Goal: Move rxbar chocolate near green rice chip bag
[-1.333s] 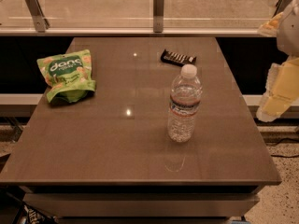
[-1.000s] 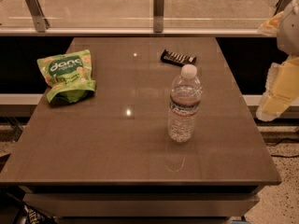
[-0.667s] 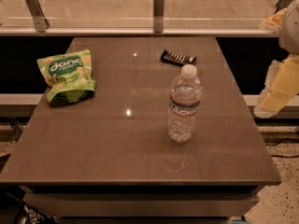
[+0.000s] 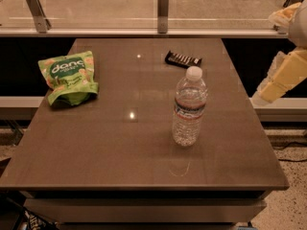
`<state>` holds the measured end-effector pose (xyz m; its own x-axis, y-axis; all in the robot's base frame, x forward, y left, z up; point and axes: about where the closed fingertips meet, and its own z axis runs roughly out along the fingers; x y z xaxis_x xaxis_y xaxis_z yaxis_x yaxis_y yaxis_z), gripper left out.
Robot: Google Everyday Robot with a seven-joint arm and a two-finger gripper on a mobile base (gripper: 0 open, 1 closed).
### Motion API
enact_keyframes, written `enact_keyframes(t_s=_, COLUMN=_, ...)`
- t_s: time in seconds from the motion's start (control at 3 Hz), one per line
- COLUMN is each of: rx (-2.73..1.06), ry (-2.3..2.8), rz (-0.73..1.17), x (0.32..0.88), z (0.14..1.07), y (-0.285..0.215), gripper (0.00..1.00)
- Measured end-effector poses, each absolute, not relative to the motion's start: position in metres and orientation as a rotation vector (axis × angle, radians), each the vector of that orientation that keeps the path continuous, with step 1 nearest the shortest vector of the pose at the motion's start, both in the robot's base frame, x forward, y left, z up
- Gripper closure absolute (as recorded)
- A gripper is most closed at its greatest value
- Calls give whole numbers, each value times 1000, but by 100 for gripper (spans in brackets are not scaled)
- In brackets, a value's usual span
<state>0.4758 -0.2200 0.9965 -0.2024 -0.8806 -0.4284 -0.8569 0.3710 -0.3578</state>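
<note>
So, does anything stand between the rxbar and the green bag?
Nothing visible. The bottle stands nearer the camera than the rxbar, off the line to the bag. The gripper hangs past the table's right edge.

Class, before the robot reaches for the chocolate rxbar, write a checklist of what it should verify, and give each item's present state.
1. rxbar chocolate lies flat and uncovered at the far side of the table: ok.
2. green rice chip bag is in view, with bare surface beside it: ok.
3. Straight line from bar to bag misses the upright water bottle: ok.
4. pincer is over the bar: not ok, it is beyond the table's right edge.
</note>
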Motion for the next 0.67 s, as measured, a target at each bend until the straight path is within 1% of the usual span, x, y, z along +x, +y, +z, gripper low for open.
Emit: enact_keyframes(t_s=0.67, rx=-1413, ry=2017, rz=32, x=532, z=985, y=-238, gripper=0)
